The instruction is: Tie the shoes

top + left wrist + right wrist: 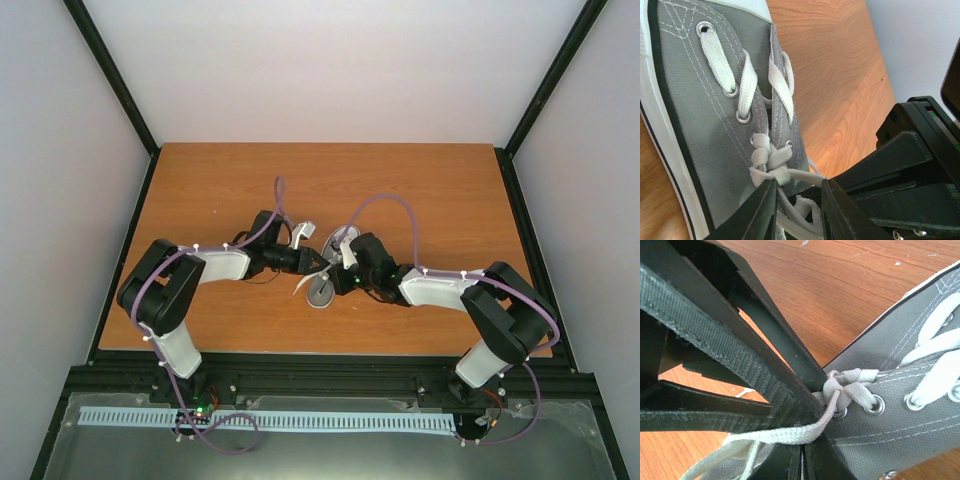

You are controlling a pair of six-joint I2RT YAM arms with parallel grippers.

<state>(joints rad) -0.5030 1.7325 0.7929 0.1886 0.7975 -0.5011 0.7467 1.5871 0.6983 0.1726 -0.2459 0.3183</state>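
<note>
The grey canvas sneaker point(322, 293) lies mid-table between both arms. In the left wrist view the shoe point(700, 115) fills the left side, with white laces and a knot point(767, 167) at the top eyelets. My left gripper point(797, 200) is open; its fingers point(762, 212) straddle loose lace strands just below the knot. In the right wrist view the knot point(845, 385) sits beside the left gripper's ribbed fingers point(755, 365). My right gripper point(802, 457) is shut at the bottom, with a taut lace strand point(790, 435) running from the knot to its tips.
The wooden table point(430, 190) has black frame rails along its sides and white walls behind. Both grippers point(312, 262) point(340, 275) crowd tip to tip over the shoe. Purple cables loop above each arm.
</note>
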